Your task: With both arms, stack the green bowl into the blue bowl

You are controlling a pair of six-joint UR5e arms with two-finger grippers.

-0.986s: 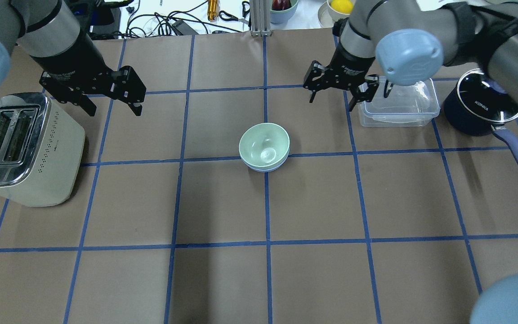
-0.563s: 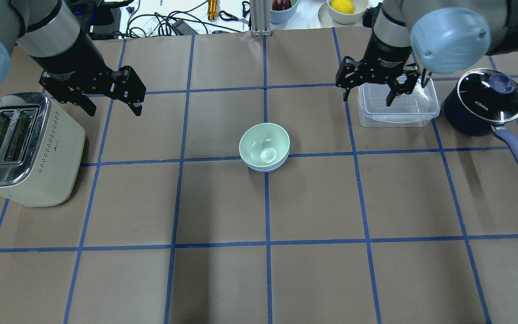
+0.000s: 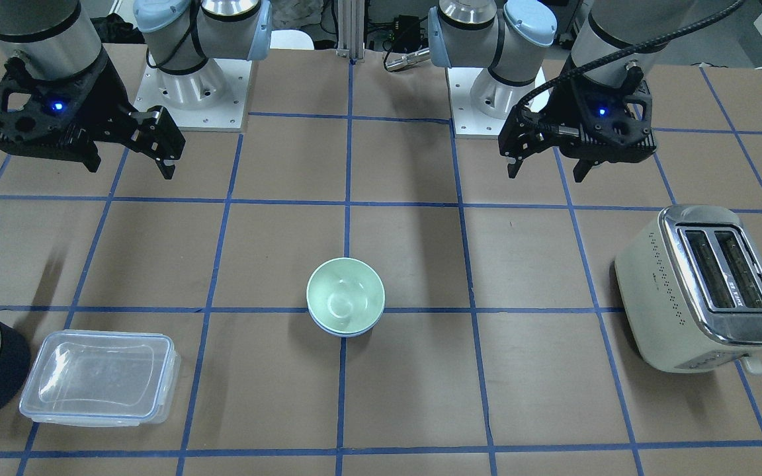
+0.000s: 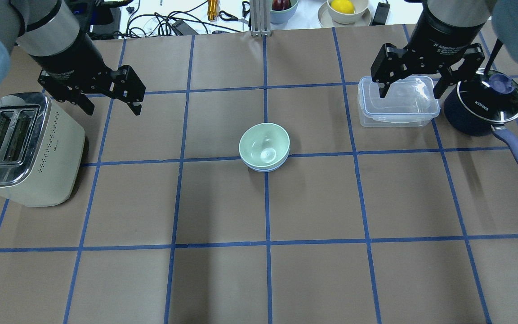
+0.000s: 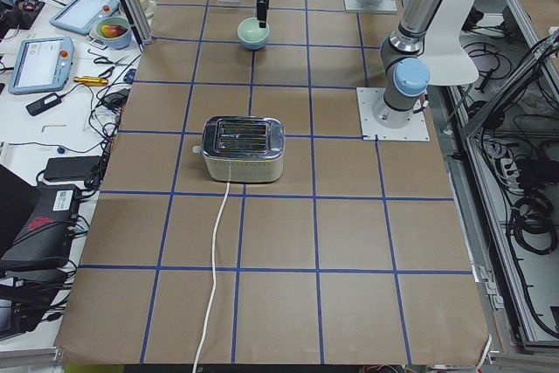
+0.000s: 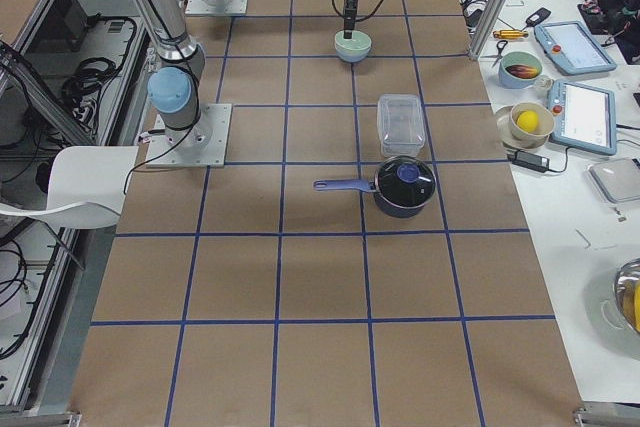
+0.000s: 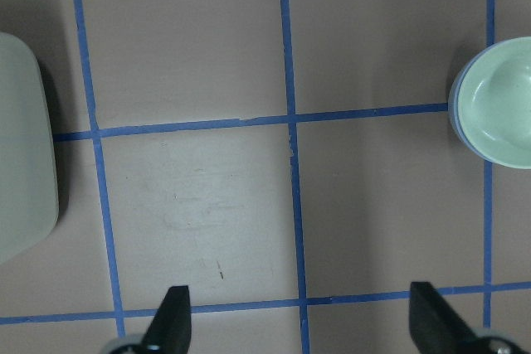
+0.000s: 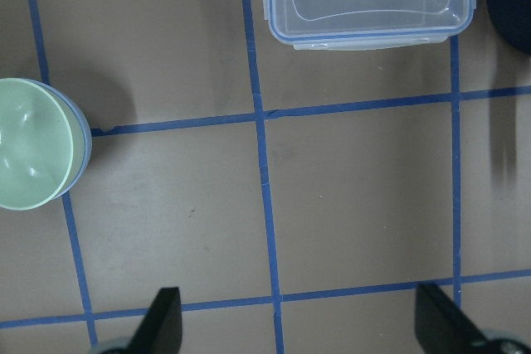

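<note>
Nested at mid-table, on a crossing of tape lines: green bowl (image 4: 264, 143) inside blue bowl (image 4: 264, 169), only a thin blue rim showing beneath. Judged as stacking done and the release over. Raised well apart from the pair, on the toaster (image 4: 25, 148) side, left gripper (image 4: 114, 110) with fingers spread wide and empty. Raised likewise on the side of the clear container (image 4: 398, 112) and saucepan (image 4: 484, 108), right gripper (image 4: 410, 94), fingers spread wide, holding nothing. Probably nothing left but parking both arms. Calls for no grasp, only for keeping off the container and pan, and leaving the stack untouched.
</note>
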